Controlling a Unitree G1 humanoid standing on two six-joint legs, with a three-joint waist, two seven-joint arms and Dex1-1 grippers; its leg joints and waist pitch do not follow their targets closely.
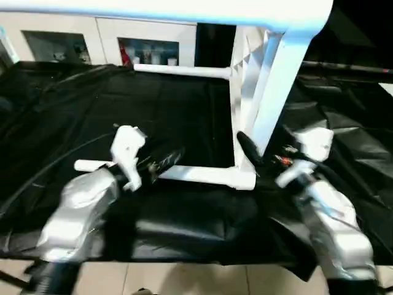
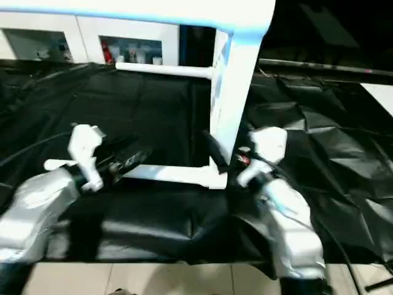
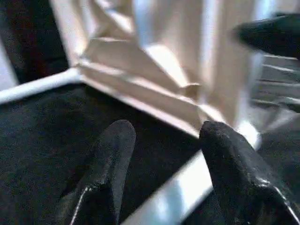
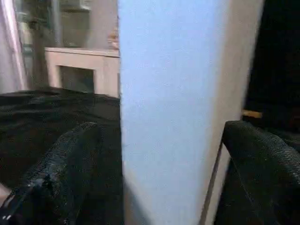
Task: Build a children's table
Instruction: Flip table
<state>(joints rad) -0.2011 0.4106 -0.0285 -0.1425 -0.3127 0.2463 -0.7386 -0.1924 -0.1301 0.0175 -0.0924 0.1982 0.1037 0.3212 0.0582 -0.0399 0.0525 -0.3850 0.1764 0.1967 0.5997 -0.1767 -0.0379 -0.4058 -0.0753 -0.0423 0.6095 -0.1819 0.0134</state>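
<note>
The children's table lies tipped on its side on a black cloth. Its white tabletop (image 1: 270, 92) stands on edge with the ribbed underside (image 3: 154, 61) facing left, and its legs point left. The lowest leg (image 1: 202, 175) rests on the cloth, another leg (image 1: 184, 70) runs behind it, and a third (image 1: 184, 9) crosses the top. My left gripper (image 1: 169, 158) is half open near the lowest leg. My right gripper (image 4: 164, 164) stands open, straddling the tabletop's edge with one finger (image 1: 249, 147) on the underside.
The black cloth (image 1: 123, 104) covers the whole work surface and is creased on the right. A white cabinet with glass doors (image 1: 147, 49) stands behind. The surface's front edge meets the tiled floor (image 1: 184, 279) just before my forearms.
</note>
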